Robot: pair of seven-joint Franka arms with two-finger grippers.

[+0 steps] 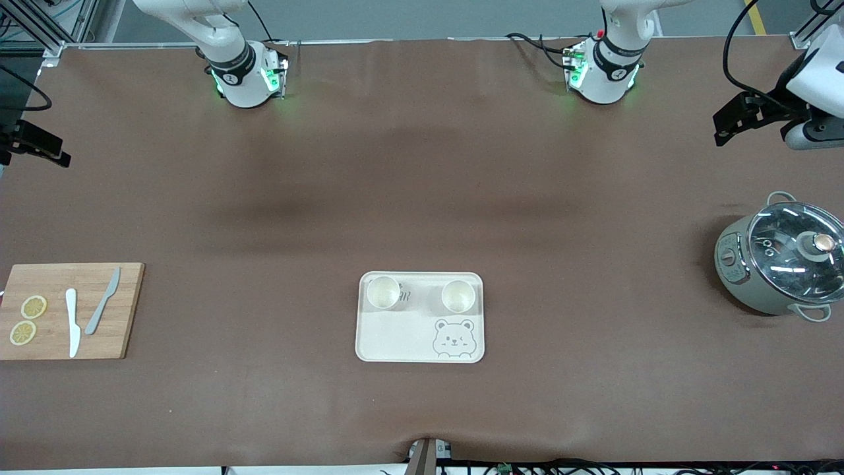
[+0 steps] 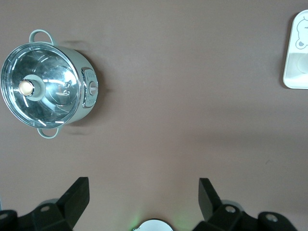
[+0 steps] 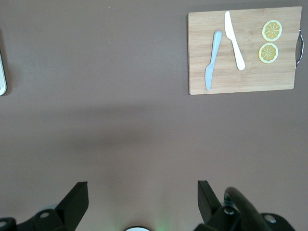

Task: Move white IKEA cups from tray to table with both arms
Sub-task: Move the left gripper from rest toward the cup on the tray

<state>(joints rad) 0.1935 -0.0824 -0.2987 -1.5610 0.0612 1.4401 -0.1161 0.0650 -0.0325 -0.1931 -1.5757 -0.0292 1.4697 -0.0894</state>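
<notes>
From the front, two cups [image 1: 383, 292] [image 1: 458, 295] are seen standing upright on the tray [image 1: 395, 336], along its edge toward the robot bases, one near each corner there. The tray lies on the table [image 1: 422, 198] near the middle of the front edge. The left gripper [image 1: 748, 115] is seen high over the table's end on the left arm's side, above the pot [image 1: 781, 257]. The right gripper [image 1: 33, 142] hangs over the other end, above the board [image 1: 69, 310]. Neither cup is touched yet. A risk is judged here: both arms must come in to one small tray, so the two could crowd each other, or a finger could tip a light cup or push the tray. Much bare table is left on both sides of the tray for putting the cups down.

In the left wrist view, the left gripper [image 2: 143, 202] is shown with its fingers [image 2: 77, 197] wide apart and nothing between them. The pot [image 2: 45, 84] lies below, and only a corner of the tray [image 2: 296, 53] is seen. The pot should be kept clear of when the arm goes down.

In the right wrist view, the right gripper [image 3: 142, 202] is spread fully too and is holding nothing. The board [image 3: 243, 72] with two knives [image 3: 212, 60] [image 3: 234, 41] and lemon slices [image 3: 271, 41] is seen, well apart from the tray's edge [image 3: 2, 77].
</notes>
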